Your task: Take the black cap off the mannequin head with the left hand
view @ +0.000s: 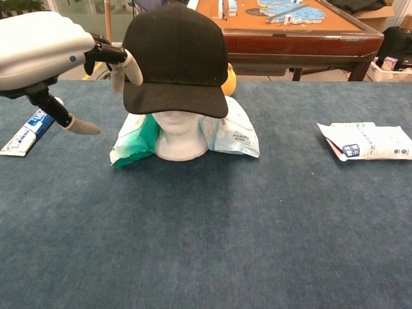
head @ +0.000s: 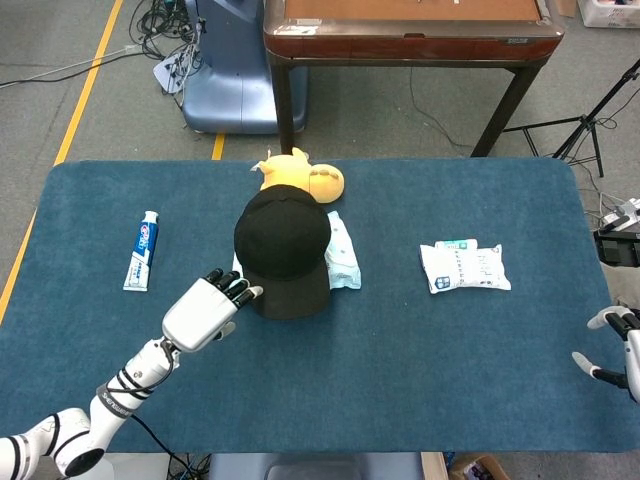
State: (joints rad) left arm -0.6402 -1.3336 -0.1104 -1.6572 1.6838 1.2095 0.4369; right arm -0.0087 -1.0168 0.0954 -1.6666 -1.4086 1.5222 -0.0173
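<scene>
One black cap [head: 283, 245] is counted, and one white mannequin head [view: 181, 135] is seen under it. One toothpaste tube [head: 142, 250] is found at the left of the bench [head: 400, 350]. One yellow plush toy [head: 300, 177] is seen behind the cap. Three soft packets are counted: a white one [head: 464, 267] lying apart at the right, a pale blue-white one [view: 233, 133] beside the mannequin head, and a green-and-white one [view: 133, 141] at its other side. Two robot hands are counted, the left hand [head: 205, 310] and the right hand [head: 615, 350].
</scene>
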